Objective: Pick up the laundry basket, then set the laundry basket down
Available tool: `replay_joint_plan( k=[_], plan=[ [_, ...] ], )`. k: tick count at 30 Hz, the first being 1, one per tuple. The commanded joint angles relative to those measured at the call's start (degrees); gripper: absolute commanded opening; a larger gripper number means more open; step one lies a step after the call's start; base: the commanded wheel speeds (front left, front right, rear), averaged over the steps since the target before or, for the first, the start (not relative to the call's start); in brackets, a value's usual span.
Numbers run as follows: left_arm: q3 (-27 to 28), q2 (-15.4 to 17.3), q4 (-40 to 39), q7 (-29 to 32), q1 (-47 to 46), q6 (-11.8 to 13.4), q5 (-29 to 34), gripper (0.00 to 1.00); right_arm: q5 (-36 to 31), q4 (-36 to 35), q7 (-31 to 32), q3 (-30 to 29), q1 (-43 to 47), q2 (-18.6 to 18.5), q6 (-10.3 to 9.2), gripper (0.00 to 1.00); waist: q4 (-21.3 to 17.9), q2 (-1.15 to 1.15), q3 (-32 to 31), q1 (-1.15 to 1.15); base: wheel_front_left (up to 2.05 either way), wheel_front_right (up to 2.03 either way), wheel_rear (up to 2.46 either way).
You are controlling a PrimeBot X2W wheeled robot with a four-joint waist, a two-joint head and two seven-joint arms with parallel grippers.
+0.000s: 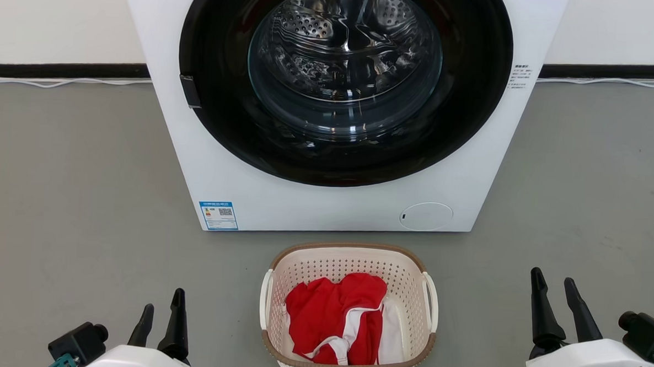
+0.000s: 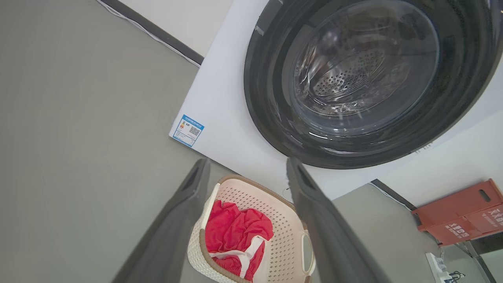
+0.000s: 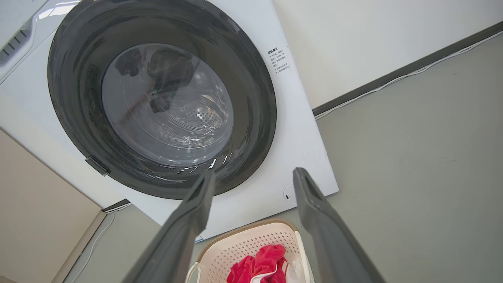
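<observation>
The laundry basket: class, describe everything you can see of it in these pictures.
The laundry basket is cream-white perforated plastic, rounded-rectangular, with a brown woven-look rim and a white handle on each side. It stands upright on the grey floor, just in front of the washing machine and apart from it. Inside lies a crumpled red garment with white trim. The left gripper and right gripper, both open, flank it without touching.

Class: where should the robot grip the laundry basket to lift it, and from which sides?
Best grip the laundry basket by its white side handles, each gripper from its own side: left gripper to left handle, right gripper to right handle. It sits upright between them, handles bowing outward.
</observation>
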Motion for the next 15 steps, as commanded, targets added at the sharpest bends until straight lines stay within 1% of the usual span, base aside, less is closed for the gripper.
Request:
replay_joint_plan(
  k=[1, 15],
  plan=[
    [0.7, 0.6, -1.3, -0.8, -1.3, 0.4, 2.2, 1.0, -2.4, -1.4, -1.2, 0.7, -2.6, -0.9, 0.27, 1.0, 0.0, 0.0, 0.1, 0.0, 0.0, 0.0, 0.0],
    [0.8, 0.7, -1.4, -3.2, -1.2, 1.2, 12.7, 1.0, -12.7, -0.4, -3.6, 0.6, -3.0, -1.2, 0.32, 1.0, -0.2, 0.0, 0.2, 0.0, 0.0, 0.0, 0.0]
  ],
)
